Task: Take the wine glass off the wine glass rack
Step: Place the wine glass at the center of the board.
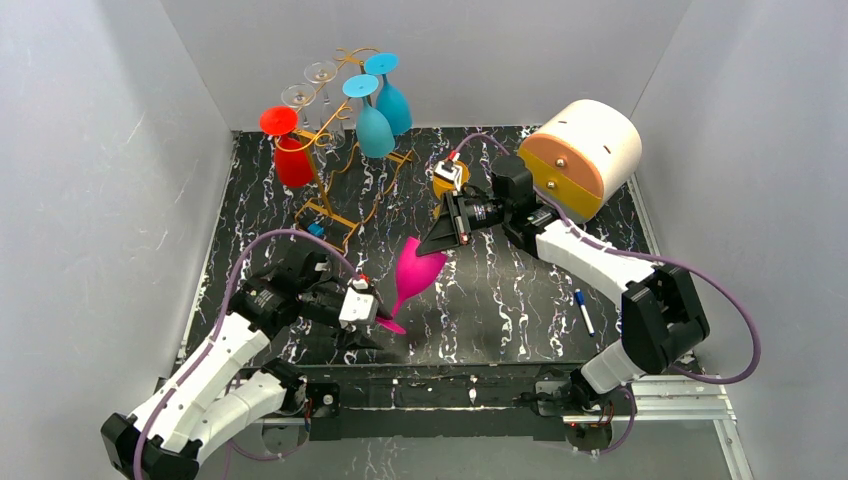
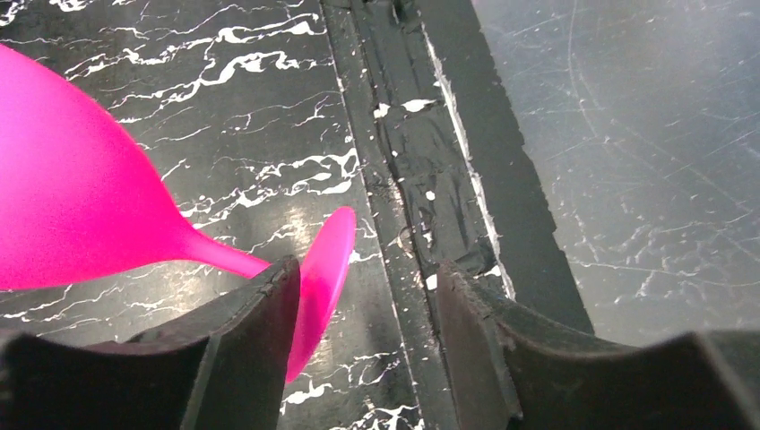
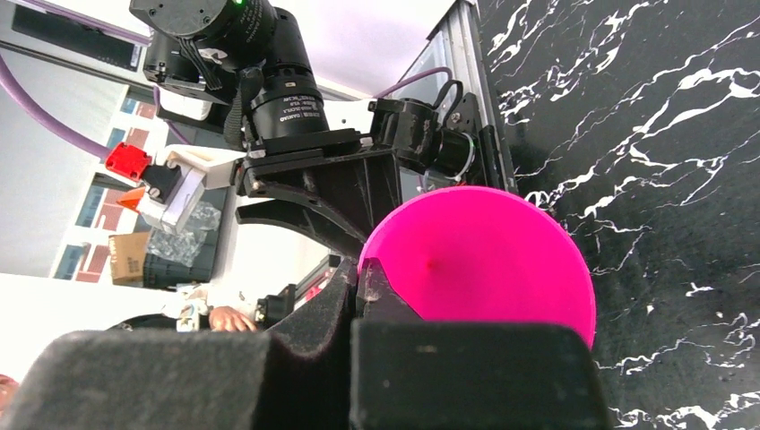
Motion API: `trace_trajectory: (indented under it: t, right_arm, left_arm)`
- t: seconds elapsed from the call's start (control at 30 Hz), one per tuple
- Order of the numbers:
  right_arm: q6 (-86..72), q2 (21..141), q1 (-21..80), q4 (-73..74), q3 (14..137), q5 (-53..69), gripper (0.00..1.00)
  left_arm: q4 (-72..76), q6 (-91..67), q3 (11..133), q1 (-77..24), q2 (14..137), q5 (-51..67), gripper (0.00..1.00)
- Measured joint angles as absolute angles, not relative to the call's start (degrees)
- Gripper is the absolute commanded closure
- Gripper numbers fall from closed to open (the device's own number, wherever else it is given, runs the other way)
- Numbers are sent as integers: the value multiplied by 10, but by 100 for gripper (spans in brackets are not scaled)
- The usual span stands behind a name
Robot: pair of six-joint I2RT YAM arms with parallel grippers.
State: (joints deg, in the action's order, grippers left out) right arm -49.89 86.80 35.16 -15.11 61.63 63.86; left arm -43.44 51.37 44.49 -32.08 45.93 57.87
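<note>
A pink wine glass (image 1: 418, 270) hangs tilted over the middle of the table, its foot low toward the near edge. My right gripper (image 1: 437, 243) is shut on the rim of its bowl (image 3: 484, 260), the fingertips (image 3: 370, 273) pinched together there. My left gripper (image 1: 378, 320) is at the glass's foot (image 2: 323, 269) with its jaws apart; the foot disc leans against the left finger (image 2: 260, 331) and is clear of the other. The golden wine glass rack (image 1: 330, 190) stands at the back left, carrying a red glass (image 1: 290, 150), two blue glasses (image 1: 375, 125) and two clear ones (image 1: 300, 97).
A cream and orange drum-shaped box (image 1: 585, 150) sits at the back right. A blue-capped pen (image 1: 583, 310) lies near the right arm. A small yellow object (image 1: 446, 184) is behind the right wrist. The table's taped front edge (image 2: 421, 179) runs just beyond the left gripper.
</note>
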Motion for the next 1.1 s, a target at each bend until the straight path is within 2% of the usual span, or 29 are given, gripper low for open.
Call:
trace_trajectory:
  t: [0.03, 0.07, 0.1, 0.33, 0.6, 0.8, 1.1]
  right_arm:
    - [-492, 866, 352, -149, 616, 637, 99]
    - [-485, 863, 351, -146, 616, 634, 99]
    - [-475, 858, 351, -141, 616, 632, 99]
    - [-371, 814, 350, -41, 625, 606, 99]
    - [-251, 752, 350, 122, 640, 447, 99]
    - [-205, 697, 350, 171, 638, 291, 99]
    - [-171, 657, 349, 176, 613, -54, 99]
  left_arm:
    - [-433, 515, 445, -321, 459, 584, 15]
    - [-430, 515, 445, -321, 457, 589, 3]
    - [-423, 515, 444, -321, 454, 591, 2]
    - [-355, 431, 430, -321, 412, 542, 2]
    - [-228, 256, 389, -321, 335, 384, 2]
    - [-189, 181, 388, -321, 329, 335, 2]
    - [-76, 6, 326, -321, 313, 147, 2]
